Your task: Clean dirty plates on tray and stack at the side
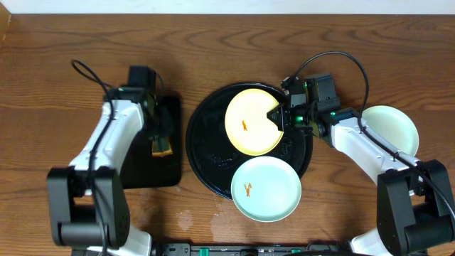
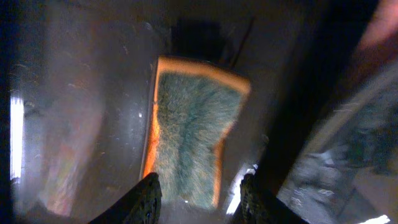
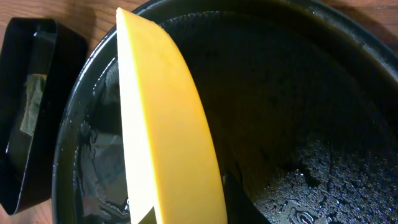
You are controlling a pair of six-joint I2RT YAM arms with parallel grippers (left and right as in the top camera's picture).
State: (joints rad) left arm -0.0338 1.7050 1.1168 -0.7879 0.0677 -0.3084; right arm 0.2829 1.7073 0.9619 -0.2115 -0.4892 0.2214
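The right arm reaches in bent at the elbow, the right tool [image 1: 288, 117] clenched on the rim of the pale yellow round glossy plate [image 1: 249, 121], held tilted over the large round glossy black tray [image 1: 199, 153]; the left arm stretches forward, the left tool [image 2: 200, 190] spread open over the green orange-edged sponge [image 2: 189, 134]; one smeared mint-blue plate [image 1: 266, 188] overlaps the tray's near rim; another mint-blue plate [image 1: 389, 128] lies on the table [image 1: 57, 85].
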